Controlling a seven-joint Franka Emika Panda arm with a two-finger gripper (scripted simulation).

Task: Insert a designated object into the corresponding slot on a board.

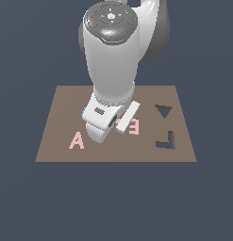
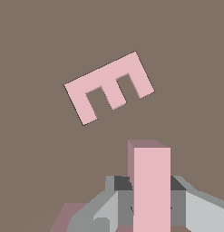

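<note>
My gripper [image 2: 152,206] is shut on the pale-pink L-shaped block [image 2: 152,181], which is held flat between the grey fingers [image 2: 202,210]; only one straight arm of it shows. It hangs above the brown board [image 2: 36,54], close to the pink E [image 2: 109,88]. In the exterior view the gripper [image 1: 121,122] sits over the board's middle [image 1: 61,103], right by the E [image 1: 133,126], and the arm hides most of the block. The dark L-shaped slot [image 1: 166,140] lies empty toward the exterior view's right, apart from the gripper.
A pink A [image 1: 76,140] lies on the board toward the exterior view's left. A dark triangular recess [image 1: 163,111] sits just behind the L slot. A sliver of blue [image 1: 83,112] peeks out beside the hand. The arm's white body [image 1: 111,61] hides the board's rear middle.
</note>
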